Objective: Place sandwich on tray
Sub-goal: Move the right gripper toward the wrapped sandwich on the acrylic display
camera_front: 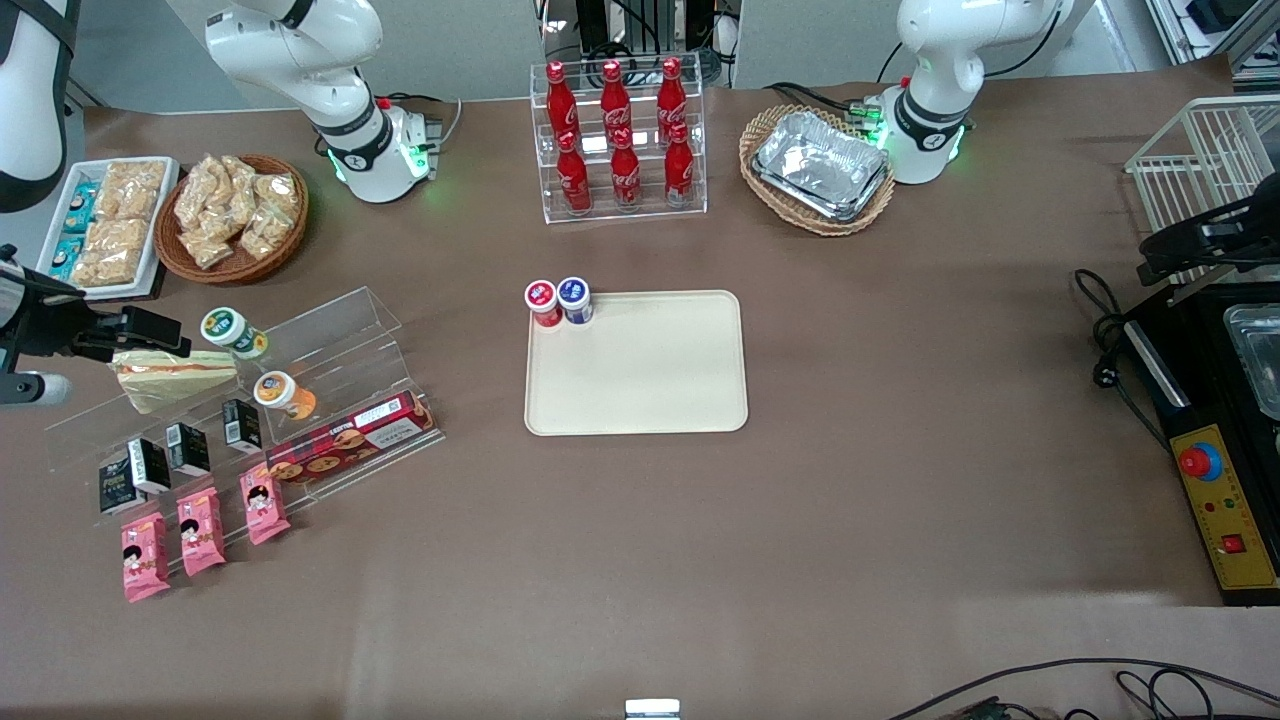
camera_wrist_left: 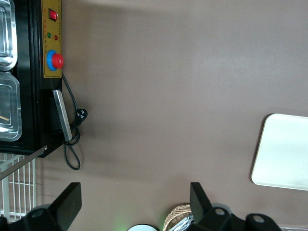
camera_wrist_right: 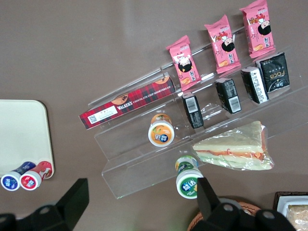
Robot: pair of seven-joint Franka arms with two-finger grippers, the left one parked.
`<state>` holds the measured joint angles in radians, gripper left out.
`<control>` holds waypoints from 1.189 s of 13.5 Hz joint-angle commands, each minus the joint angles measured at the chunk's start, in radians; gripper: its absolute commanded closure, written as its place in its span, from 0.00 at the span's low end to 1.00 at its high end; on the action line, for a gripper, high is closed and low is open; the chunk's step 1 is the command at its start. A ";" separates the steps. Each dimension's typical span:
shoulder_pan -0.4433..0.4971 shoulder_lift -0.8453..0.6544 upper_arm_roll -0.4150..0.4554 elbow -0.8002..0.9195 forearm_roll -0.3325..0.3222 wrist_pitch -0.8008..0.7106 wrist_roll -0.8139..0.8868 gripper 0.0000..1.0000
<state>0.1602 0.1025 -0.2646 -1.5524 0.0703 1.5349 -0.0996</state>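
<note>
The hand [camera_front: 150,335], fingers wide and empty, hovers above the clear stepped rack [camera_front: 300,400]. The sandwich [camera_front: 172,378] lies on the rack's top step, at nine o'clock from the tray [camera_front: 640,400]. Descend squarely, straddle the wedge's bread faces, squeeze gently, avoiding the green-lidded cup [camera_front: 232,332].

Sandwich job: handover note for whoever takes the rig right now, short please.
Gripper: open, holding nothing, hanging above the clear acrylic shelf at the working arm's end of the table.
Sandwich: lies wrapped on the shelf's upper step, beside the green-lidded cup. Not gripped.
Tray: mid-table, holding only a red-capped cup and a blue-capped cup at one corner farthest from the front camera; most of the surface is bare.
Done: approach to the shelf, at most.
Left: descend, grip the sandwich, lift it clear of the shelf, carry it to the tray, set it on the bare part, release.
</note>
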 commanded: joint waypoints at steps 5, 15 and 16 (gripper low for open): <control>-0.019 -0.004 -0.010 0.006 -0.014 -0.027 0.017 0.00; -0.051 -0.011 -0.054 0.003 -0.038 0.014 0.674 0.00; -0.053 -0.009 -0.054 0.002 -0.047 0.019 0.760 0.00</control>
<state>0.1088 0.0948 -0.3197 -1.5504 0.0603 1.5358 0.4502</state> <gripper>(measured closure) 0.000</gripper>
